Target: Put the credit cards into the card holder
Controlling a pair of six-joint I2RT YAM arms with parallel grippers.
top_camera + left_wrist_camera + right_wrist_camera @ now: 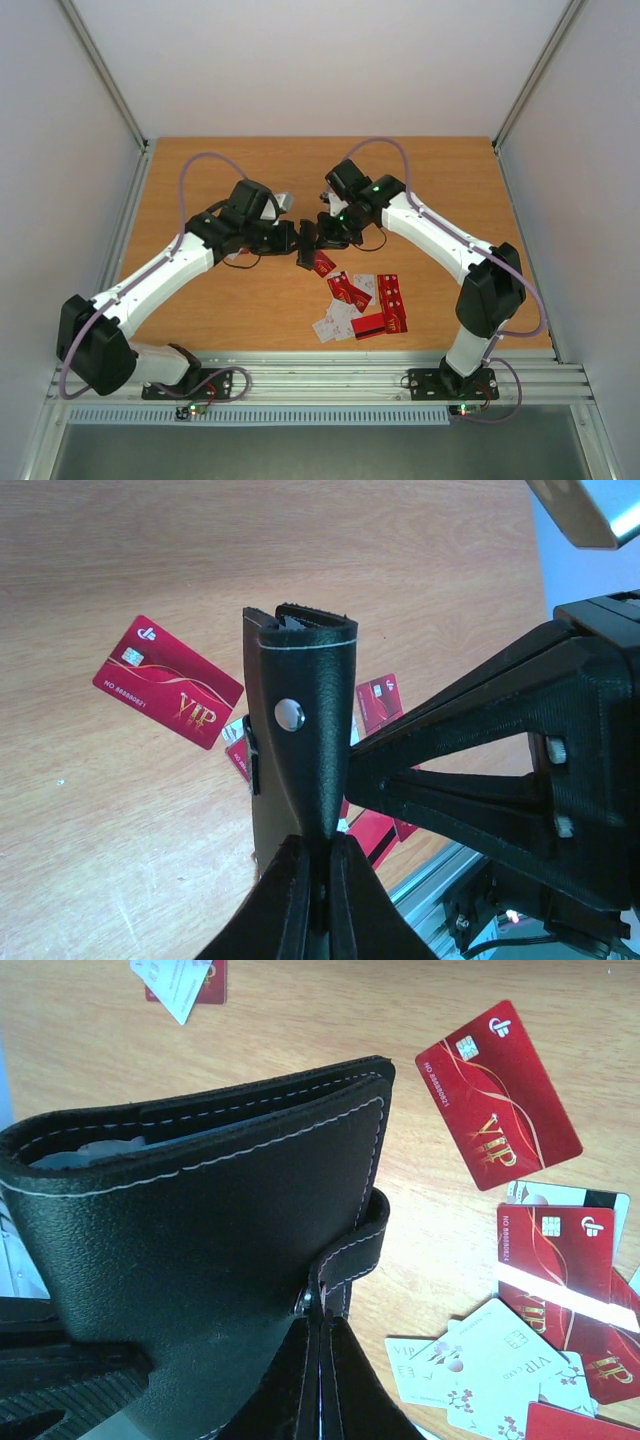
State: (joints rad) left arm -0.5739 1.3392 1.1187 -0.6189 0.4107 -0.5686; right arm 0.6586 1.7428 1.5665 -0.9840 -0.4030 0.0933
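The black card holder (307,245) hangs above the table between both grippers. My left gripper (292,240) is shut on one edge of it; in the left wrist view the jaws (320,855) pinch the bottom of the folded holder (305,700), snap stud facing the camera. My right gripper (322,238) is shut on the holder's strap tab (355,1250); its jaws (322,1335) close at the holder's side. Credit cards (362,300), red and white, lie scattered on the table below. One red VIP card (497,1095) lies apart (168,682).
The wooden table (200,170) is walled by white panels on three sides. An aluminium rail (330,375) runs along the near edge with both arm bases. A white card overlapping a red one (180,980) lies farther off in the right wrist view.
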